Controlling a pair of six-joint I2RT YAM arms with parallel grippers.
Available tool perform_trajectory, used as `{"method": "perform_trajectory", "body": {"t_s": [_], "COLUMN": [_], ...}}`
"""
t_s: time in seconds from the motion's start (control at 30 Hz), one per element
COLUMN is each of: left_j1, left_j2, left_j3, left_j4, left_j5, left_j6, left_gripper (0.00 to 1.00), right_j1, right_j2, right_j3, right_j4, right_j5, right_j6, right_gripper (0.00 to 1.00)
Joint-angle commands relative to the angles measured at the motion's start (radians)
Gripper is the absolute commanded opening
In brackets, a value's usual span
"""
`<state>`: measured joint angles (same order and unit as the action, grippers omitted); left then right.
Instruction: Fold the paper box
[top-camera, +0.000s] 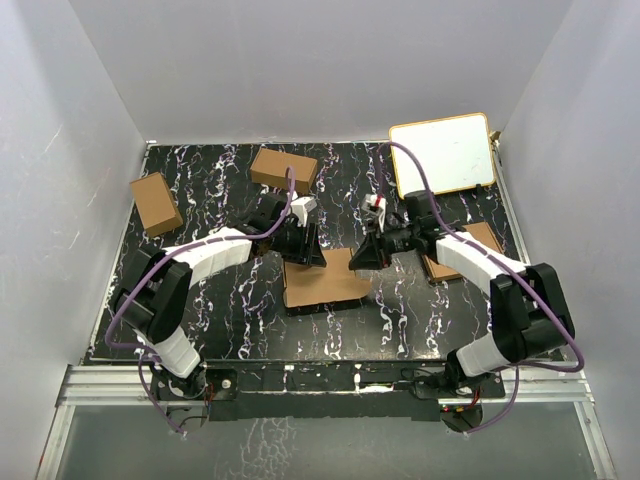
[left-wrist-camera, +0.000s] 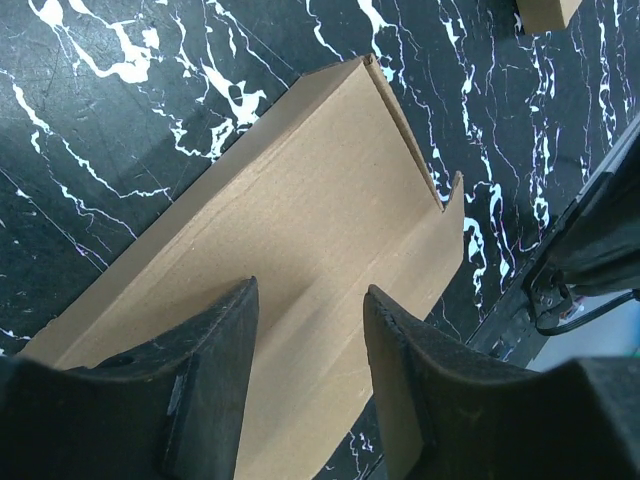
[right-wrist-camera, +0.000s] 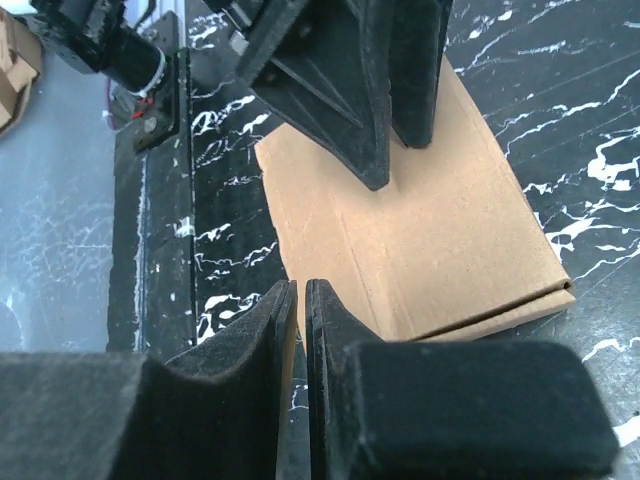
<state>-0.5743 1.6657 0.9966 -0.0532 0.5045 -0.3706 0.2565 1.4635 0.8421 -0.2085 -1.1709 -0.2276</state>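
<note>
The paper box (top-camera: 325, 282) stands with its sides up on the black marbled table, in the middle between both arms. My left gripper (top-camera: 305, 255) stands at its upper left edge, open, with its tips on the brown cardboard (left-wrist-camera: 300, 200) and nothing held. In the left wrist view the left gripper (left-wrist-camera: 312, 290) has the box's crease and a notched flap beyond it. My right gripper (top-camera: 358, 258) is at the box's right end. In the right wrist view the right gripper (right-wrist-camera: 301, 285) is all but closed, a thin slit showing table, just off the box's corner (right-wrist-camera: 430, 230).
Two shorter brown cartons (top-camera: 155, 203) (top-camera: 283, 168) sit at the back left. A white board (top-camera: 442, 153) lies at the back right. A brown pile of sheets (top-camera: 487, 237) lies partly under the right arm. White walls enclose the table on three sides.
</note>
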Motion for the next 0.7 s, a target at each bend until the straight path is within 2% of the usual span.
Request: {"method": "perform_trajectory", "body": {"t_s": [0.0,0.33,0.47,0.67], "left_j1": [0.002,0.002,0.001,0.003], "left_j2": [-0.014,-0.038,-0.082,-0.217], "left_j3": [-0.023,-0.037,-0.006,-0.043], "left_j4": [-0.015,0.004,0.012,0.051], "left_j5": [0.001,-0.015,-0.021,-0.054], "left_j6": [-0.003,-0.018,-0.038,-0.076], "left_gripper": [0.45,0.45,0.48,0.55], "right_j1": [0.043,0.086,0.084,0.083], "right_j2": [0.064,0.164,0.17,0.137], "right_j3": [0.039,0.058,0.064,0.073], "right_j4": [-0.002,-0.03,-0.036,-0.066], "right_j5": [0.109,0.333,0.319,0.189], "right_j6": [-0.077,-0.084,-0.085,-0.111], "right_gripper": [0.15,0.14,0.15,0.18]}}
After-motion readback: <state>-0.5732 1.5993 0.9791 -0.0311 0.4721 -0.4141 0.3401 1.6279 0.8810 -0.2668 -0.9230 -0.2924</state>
